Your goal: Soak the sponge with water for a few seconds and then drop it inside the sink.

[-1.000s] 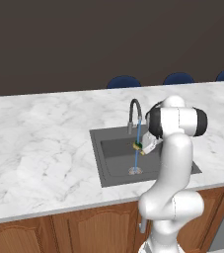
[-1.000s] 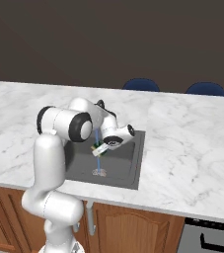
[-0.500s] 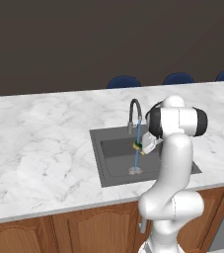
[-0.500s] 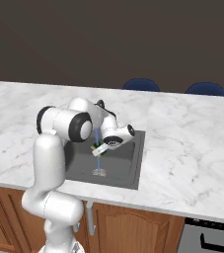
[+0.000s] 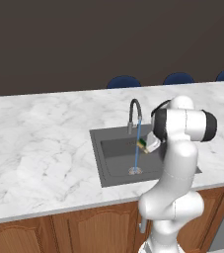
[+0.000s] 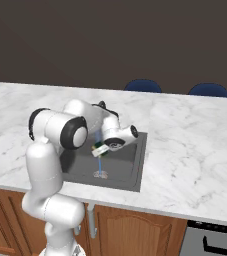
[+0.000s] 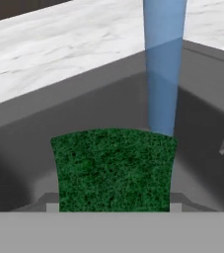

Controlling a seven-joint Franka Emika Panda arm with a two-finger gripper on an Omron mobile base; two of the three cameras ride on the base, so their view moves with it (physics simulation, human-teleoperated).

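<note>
My gripper (image 5: pixel 145 146) is shut on the sponge (image 5: pixel 142 145), a small green-and-yellow block held over the dark grey sink (image 5: pixel 114 160) beside the water (image 5: pixel 137 146), a thin light-blue stream falling from the gooseneck faucet (image 5: pixel 134 114) to the drain (image 5: pixel 134 171). From the right, the sponge (image 6: pixel 100 149) sits at my gripper (image 6: pixel 103 150) with the water (image 6: pixel 101 162) running down below it. In the hand view the sponge's green face (image 7: pixel 114 169) fills the lower middle, and the water (image 7: pixel 163 69) comes down onto its far right corner.
White marble counter (image 5: pixel 39 143) surrounds the sink on both sides. Blue chair backs (image 5: pixel 123 82) stand behind the counter's far edge. Wooden cabinet doors (image 5: pixel 84 232) run below the front edge, and a dark appliance (image 6: pixel 215 240) shows at the lower right.
</note>
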